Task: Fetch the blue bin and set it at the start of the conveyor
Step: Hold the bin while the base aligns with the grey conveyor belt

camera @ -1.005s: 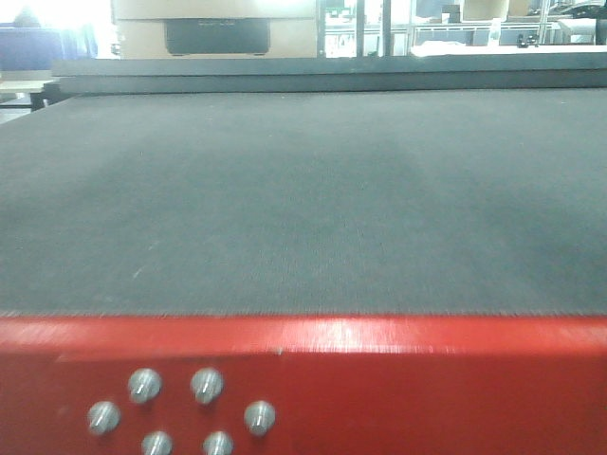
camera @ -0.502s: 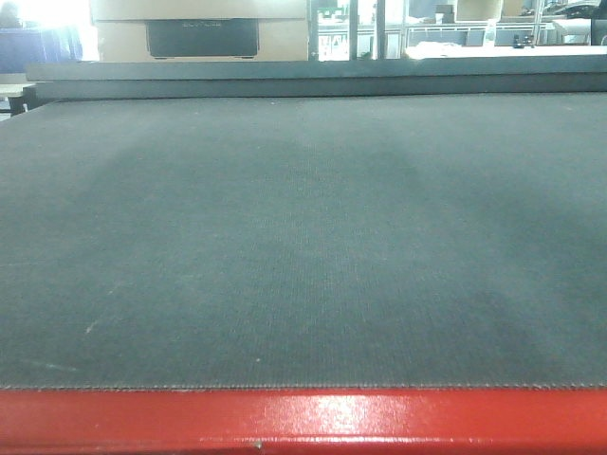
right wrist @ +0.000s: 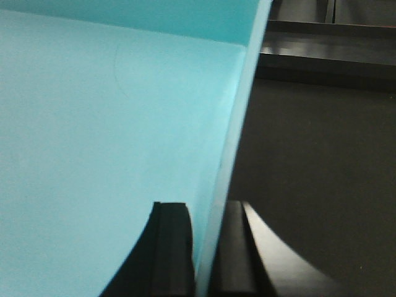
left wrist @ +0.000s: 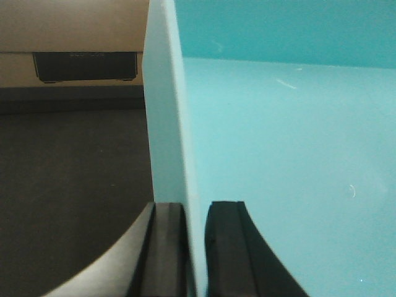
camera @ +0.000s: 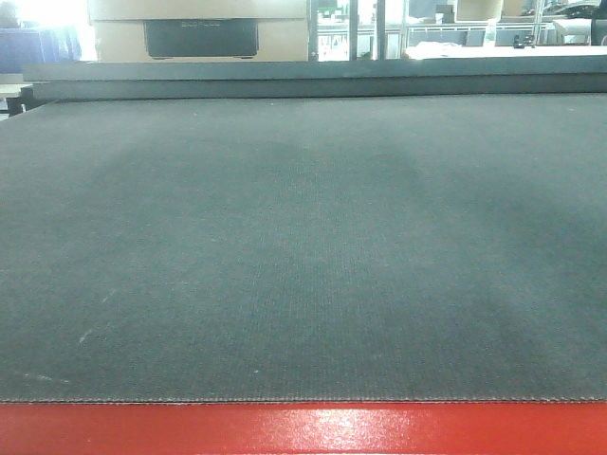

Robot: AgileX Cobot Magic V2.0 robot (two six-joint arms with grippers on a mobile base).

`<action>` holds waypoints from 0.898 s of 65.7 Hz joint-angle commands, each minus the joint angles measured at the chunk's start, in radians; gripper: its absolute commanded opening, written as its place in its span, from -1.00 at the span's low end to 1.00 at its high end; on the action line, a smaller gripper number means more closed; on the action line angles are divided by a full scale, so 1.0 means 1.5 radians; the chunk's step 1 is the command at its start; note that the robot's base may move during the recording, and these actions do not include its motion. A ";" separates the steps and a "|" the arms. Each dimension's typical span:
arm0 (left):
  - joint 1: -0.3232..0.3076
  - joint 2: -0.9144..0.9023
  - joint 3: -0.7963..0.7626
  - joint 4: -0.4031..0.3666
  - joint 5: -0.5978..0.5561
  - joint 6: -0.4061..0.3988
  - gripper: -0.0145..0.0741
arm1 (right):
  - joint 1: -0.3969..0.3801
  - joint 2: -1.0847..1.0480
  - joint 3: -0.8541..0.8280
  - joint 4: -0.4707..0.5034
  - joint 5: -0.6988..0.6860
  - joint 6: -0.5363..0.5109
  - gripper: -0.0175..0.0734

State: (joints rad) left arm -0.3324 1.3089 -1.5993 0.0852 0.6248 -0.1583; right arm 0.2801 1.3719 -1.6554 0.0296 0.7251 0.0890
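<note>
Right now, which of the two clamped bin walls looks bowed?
The blue bin wall in the right gripper: its edge curves, while the one the left gripper clamps runs straight.

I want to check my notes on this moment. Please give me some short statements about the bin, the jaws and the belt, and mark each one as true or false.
1. The left jaws clamp one wall of the blue bin. True.
2. The conveyor belt has a red front edge. True.
3. The right jaws are open and hold nothing. False: they are shut on a wall of the bin, one side inside it and one outside.
4. In the front view the bin stands on the belt. False: no bin shows in that view.
5. The bin is dark royal blue. False: it is pale turquoise.
</note>
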 commanded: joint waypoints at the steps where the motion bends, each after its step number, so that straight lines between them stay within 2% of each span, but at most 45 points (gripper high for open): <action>1: -0.008 -0.011 -0.006 -0.046 -0.027 -0.003 -0.92 | 0.004 -0.006 -0.002 0.022 -0.052 -0.017 -0.95; 51: -0.008 -0.011 -0.006 -0.046 -0.027 -0.003 -0.92 | 0.004 -0.006 -0.002 0.035 -0.062 -0.017 -0.95; 59: -0.008 -0.011 -0.006 -0.046 -0.016 -0.003 -0.92 | 0.004 -0.006 -0.006 0.036 -0.007 -0.017 -0.95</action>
State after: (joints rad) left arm -0.3324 1.3089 -1.5993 0.0852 0.6248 -0.1583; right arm 0.2801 1.3719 -1.6554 0.0353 0.7329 0.0890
